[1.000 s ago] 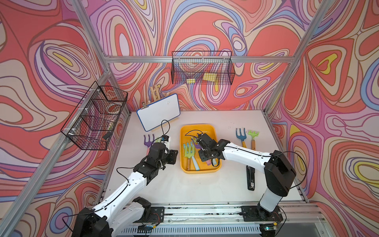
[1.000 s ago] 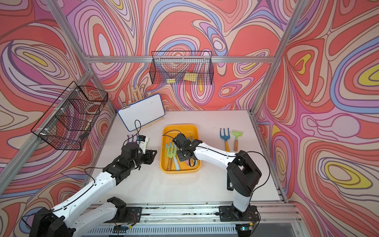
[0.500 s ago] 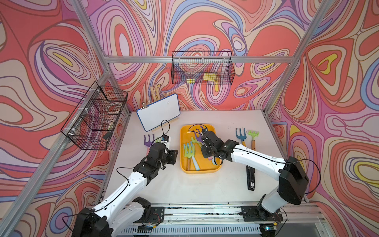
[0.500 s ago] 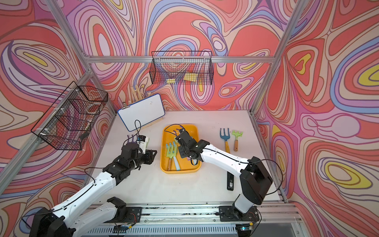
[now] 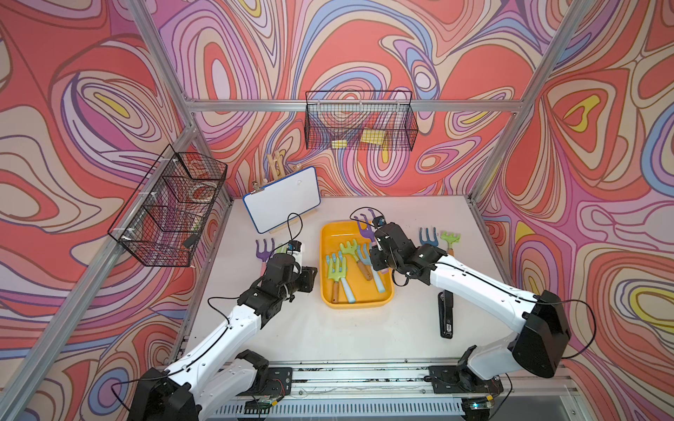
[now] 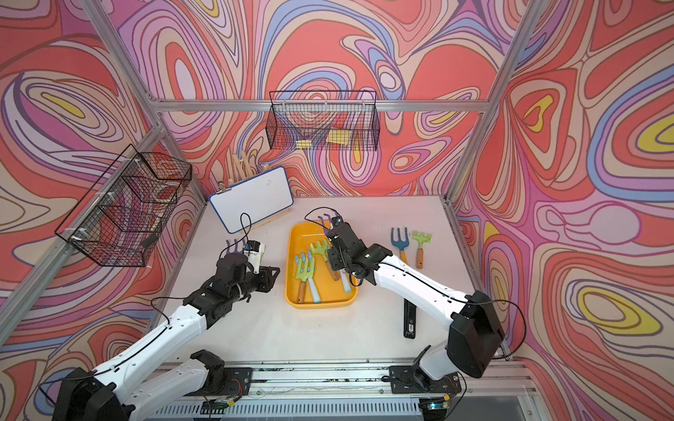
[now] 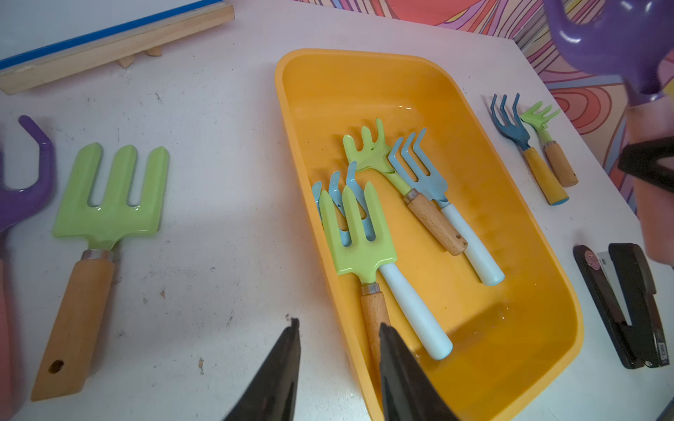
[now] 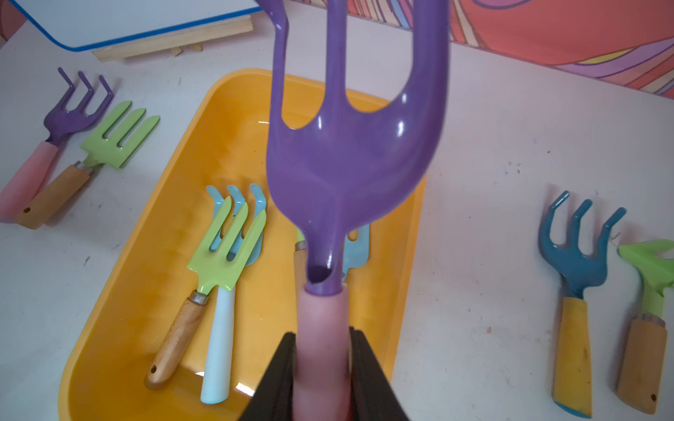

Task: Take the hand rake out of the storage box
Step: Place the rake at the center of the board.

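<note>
My right gripper (image 8: 321, 340) is clenched on the pink handle of the purple hand rake (image 8: 350, 164), with a black finger (image 8: 281, 368) pressed to each side of the grip. The rake runs straight out ahead of my wrist, its long axis in line with the gripper. The handle sits between my fingers, the glossy purple head lies beyond, and the tines reach away from me.

In both top views I hold the rake in the air over the far end of the storage box (image 5: 333, 237). Its head points toward the back wall and its handle comes back toward my right arm. The long axis lies roughly along the box's length, slanted a little toward my left. Its tines show just past the box's far rim.

My left gripper (image 7: 338, 324) is released, fingers parted, and hangs just beside the box's long wall on my left, near the front corner.

A green fork (image 8: 226, 251) lies in the box across a pale blue rake (image 8: 237, 197), both with handles toward the front. On the table (image 5: 328, 346) a second purple rake (image 8: 73, 116) lies left of the box. A dark blue rake (image 8: 576, 255) lies to the right of it, and a black stapler (image 5: 445, 317) sits nearer my right arm.
</note>
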`<state>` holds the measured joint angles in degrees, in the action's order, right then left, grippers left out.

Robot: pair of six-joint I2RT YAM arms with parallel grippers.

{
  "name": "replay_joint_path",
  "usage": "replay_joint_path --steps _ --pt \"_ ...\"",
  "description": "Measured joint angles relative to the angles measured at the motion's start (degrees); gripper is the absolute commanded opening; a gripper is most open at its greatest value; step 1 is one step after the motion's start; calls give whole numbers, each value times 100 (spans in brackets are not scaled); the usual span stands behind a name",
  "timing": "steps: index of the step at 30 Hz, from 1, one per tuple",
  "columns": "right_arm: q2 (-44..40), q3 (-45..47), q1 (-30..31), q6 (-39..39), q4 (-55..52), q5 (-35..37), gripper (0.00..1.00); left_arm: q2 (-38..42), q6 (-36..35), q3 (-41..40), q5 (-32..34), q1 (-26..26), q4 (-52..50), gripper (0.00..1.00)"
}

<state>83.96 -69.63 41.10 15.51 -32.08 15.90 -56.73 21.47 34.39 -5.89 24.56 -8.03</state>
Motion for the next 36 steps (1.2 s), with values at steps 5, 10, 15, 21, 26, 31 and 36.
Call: replay_joint_path --steps 5,10,15,21,26,31,36 --pt "-227 28 -278 -90 -118 13 22 0 0 0 -24 0 39 40" --pt "-243 28 -560 -219 -286 105 22 4 2 0 -63 0 37 40" --pt "-179 26 -824 -310 -463 337 22 50 4 0 -111 0 39 40" --pt "-118 26 -1067 -402 -573 422 22 94 24 -2 -149 0 39 39" --pt "7 20 -1384 -507 -568 422 22 116 44 -2 -153 0 42 39" --pt "363 15 -1572 -638 -564 498 22 118 61 -2 -168 0 50 39" --pt "643 -28 -1685 -715 -546 525 22 164 68 -7 -175 0 72 40"
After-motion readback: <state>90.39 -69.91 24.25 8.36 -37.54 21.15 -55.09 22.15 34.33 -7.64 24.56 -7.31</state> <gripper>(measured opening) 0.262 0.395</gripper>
